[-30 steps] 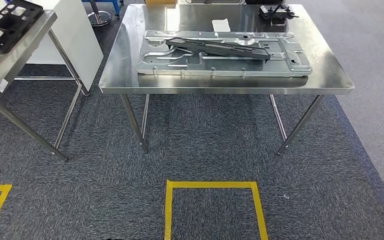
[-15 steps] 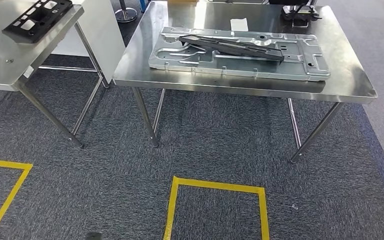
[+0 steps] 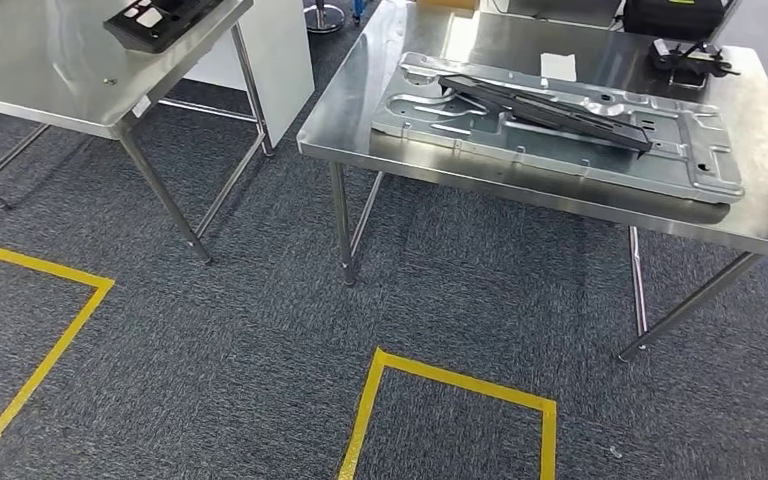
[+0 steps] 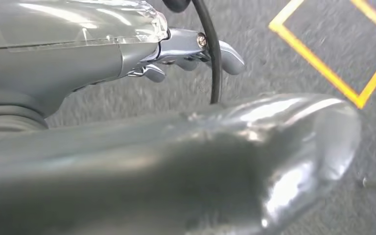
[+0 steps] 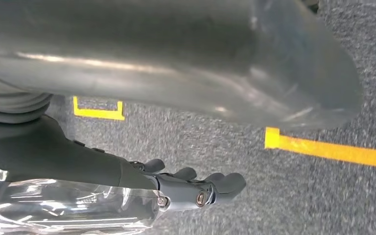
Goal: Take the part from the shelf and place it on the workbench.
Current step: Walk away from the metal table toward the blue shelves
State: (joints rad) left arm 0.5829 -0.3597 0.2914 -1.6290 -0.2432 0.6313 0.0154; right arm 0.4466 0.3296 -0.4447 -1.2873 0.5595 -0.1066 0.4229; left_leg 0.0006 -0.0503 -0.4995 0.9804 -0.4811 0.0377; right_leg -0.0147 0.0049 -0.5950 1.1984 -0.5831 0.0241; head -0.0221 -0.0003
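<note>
A black slotted part (image 3: 160, 18) lies on the steel table (image 3: 50, 75) at the far left, cut off by the picture's top edge. On the steel workbench (image 3: 360, 115) to the right rests a large silver stamped plate (image 3: 480, 130) with a long dark part (image 3: 545, 105) lying across it. My left hand (image 4: 142, 147) hangs over the carpet holding nothing, its fingers (image 4: 200, 49) apart from the thumb. My right hand (image 5: 142, 73) also hangs above the carpet with nothing in it, fingers (image 5: 210, 188) stretched out.
Yellow tape squares (image 3: 450, 400) mark the grey carpet in front of both tables. A white paper (image 3: 558, 66) and a black tool (image 3: 690, 55) lie at the workbench's far side. A white panel (image 3: 280, 50) stands between the tables.
The whole picture has shifted right and tilted: the camera has turned left, bringing more of the left table but less of its black part into view. The things on the tables have not moved.
</note>
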